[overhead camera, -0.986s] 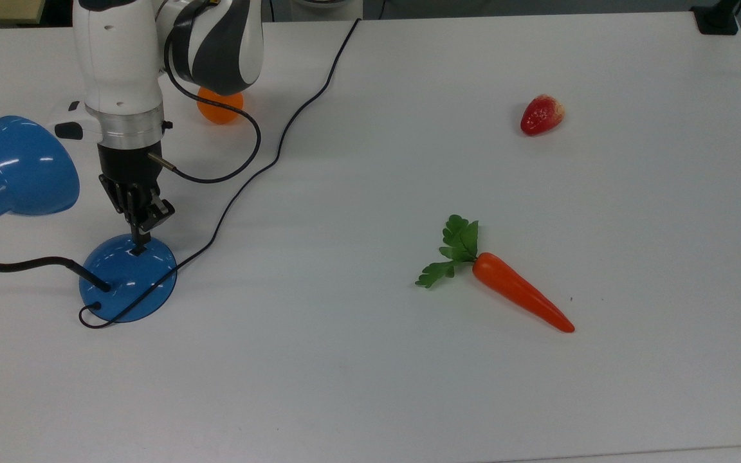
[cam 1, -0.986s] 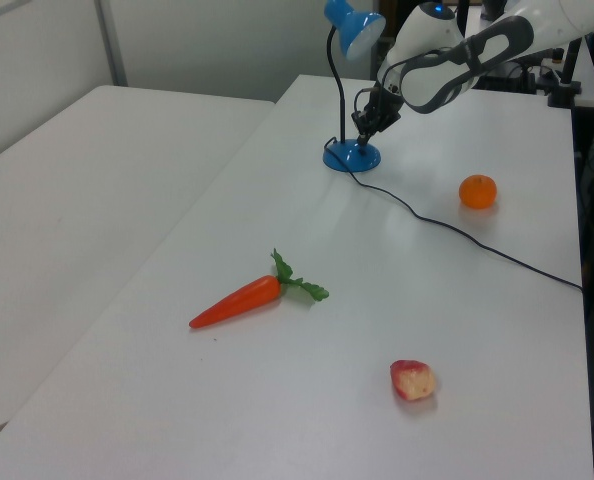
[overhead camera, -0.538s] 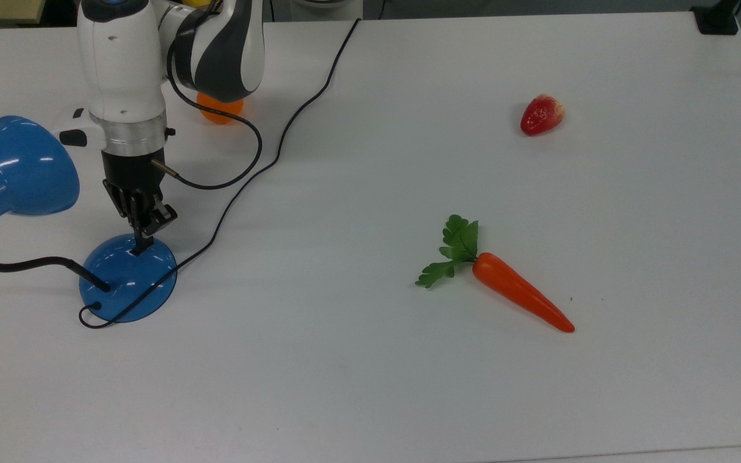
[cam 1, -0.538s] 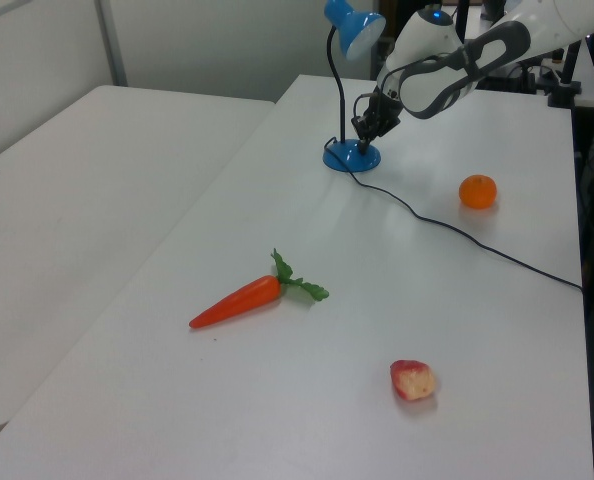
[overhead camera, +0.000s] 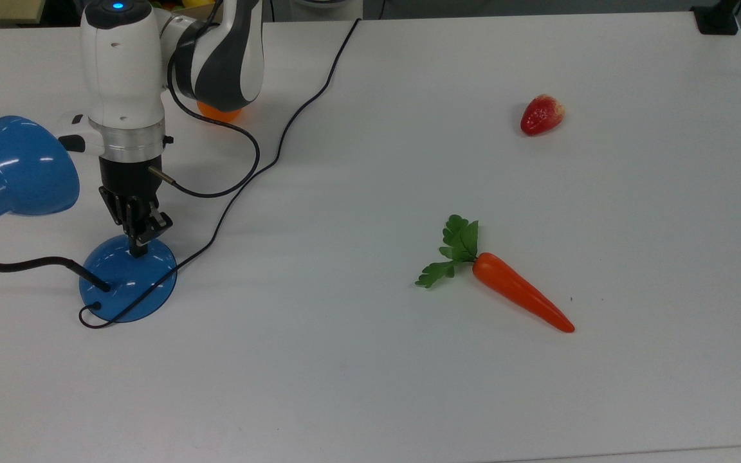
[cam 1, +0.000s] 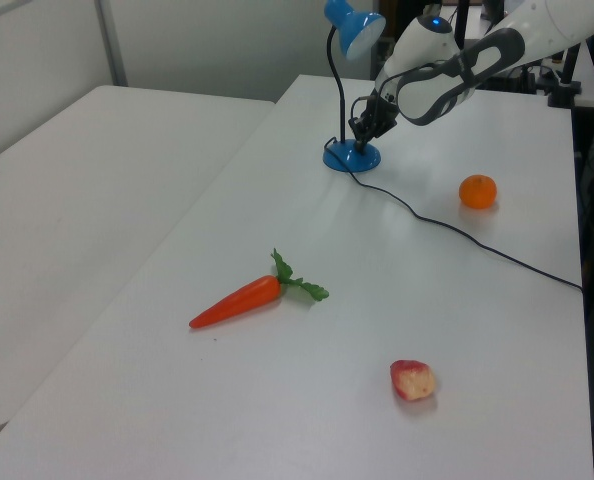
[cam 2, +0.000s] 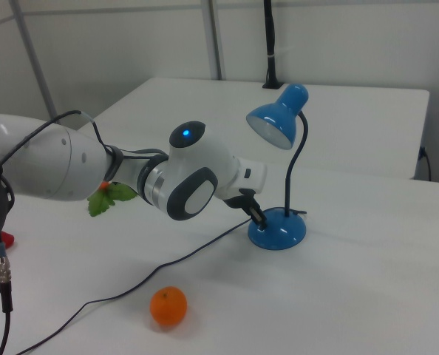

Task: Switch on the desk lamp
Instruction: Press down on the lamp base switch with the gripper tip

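The desk lamp is glossy blue, with its cone shade [overhead camera: 17, 166] at the top view's left edge, a black gooseneck [overhead camera: 23, 262] and a round base [overhead camera: 127, 280]. My gripper [overhead camera: 137, 248] points down with its fingers together, the tips touching the far part of the base at the small black switch. In the left view the gripper [cam 1: 360, 141] sits just above the base [cam 1: 352, 158], under the shade [cam 1: 355, 24]. In the right view the gripper [cam 2: 259, 219] meets the left side of the base [cam 2: 278, 232], below the shade [cam 2: 277, 118].
The lamp's black cord [overhead camera: 280, 141] runs from the base across the table to the far edge. An orange [cam 1: 477, 191] lies behind my arm. A carrot [overhead camera: 518, 290] and a strawberry [overhead camera: 541, 114] lie further to the top view's right.
My arm has shifted and covers more of the orange in the top view. The fingertips have stayed at the switch on the lamp base, moving only slightly.
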